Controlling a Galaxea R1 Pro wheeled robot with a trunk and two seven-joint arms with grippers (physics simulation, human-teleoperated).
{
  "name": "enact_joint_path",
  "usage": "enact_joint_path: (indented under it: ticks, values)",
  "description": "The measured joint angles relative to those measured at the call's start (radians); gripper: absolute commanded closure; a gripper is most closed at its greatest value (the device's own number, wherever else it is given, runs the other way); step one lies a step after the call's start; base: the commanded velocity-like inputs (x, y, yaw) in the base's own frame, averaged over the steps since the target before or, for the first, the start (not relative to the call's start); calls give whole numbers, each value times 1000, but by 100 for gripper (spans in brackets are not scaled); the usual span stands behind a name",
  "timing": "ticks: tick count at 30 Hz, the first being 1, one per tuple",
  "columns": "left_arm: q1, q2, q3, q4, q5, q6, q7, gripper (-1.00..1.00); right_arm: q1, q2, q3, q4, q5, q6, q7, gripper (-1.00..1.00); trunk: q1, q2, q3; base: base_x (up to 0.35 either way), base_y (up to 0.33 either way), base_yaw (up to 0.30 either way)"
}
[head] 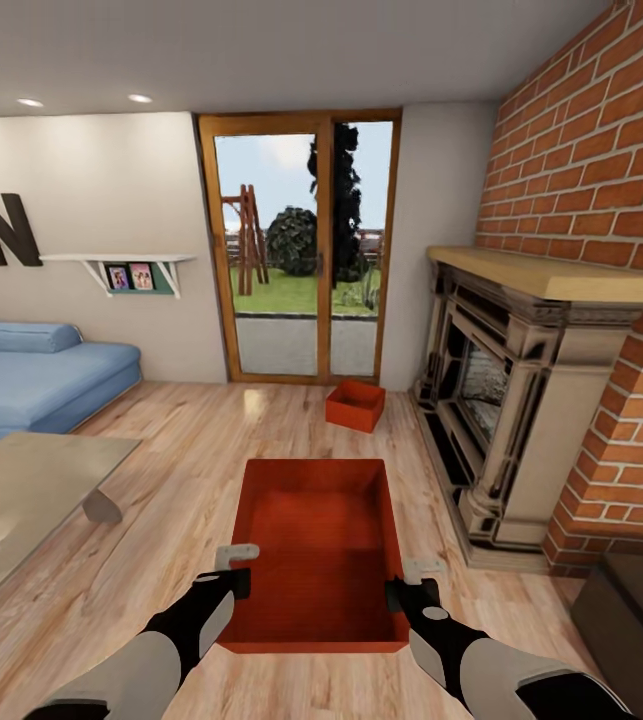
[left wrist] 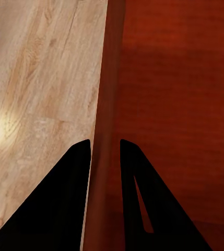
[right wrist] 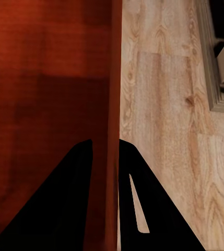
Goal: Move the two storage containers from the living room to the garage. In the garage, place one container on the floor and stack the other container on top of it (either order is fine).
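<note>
Between our two arms, at 6 o'clock in the head view, sits the near orange-red rectangular thin-walled storage container (head: 321, 540) over the light wood plank floor (head: 161, 470) of the living room. Our left gripper (left wrist: 105, 146) straddles its left wall, one finger outside over the planks, one inside over the red bottom; jaws narrow, closed onto that thin wall. Our right gripper (right wrist: 105, 146) mirrors this on the right wall, also pinching it. We judge this two-sided grip is there to carry the bin level, since the walls are thin and one hand would tip it. Whether it is lifted clear of the floor we cannot tell.

Near container: empty, bare red bottom. The second orange-red storage container (head: 355, 404) stands at 12 o'clock, well apart, near the wood-framed glass doors (head: 301, 250), just beside the brick-and-beige-stone fireplace (head: 521, 400); it looks empty too. Blue sofa (head: 41, 375) at 10 o'clock, glass-topped table (head: 21, 500) at 9.

Next call: haul this one to the garage.
</note>
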Motion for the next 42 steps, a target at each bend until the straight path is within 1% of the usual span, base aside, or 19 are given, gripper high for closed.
enact_joint_path:
  ticks: [34,42]
  values:
    - [0,0,0,0,0,1,1,100,0,0,-1,0,1,1,0,100,0,0,53,0,0,69]
    - [0,-1,2,2,0,0,0,100,0,-1,-8,0,9,2,1,100,0,0,56,0,0,12]
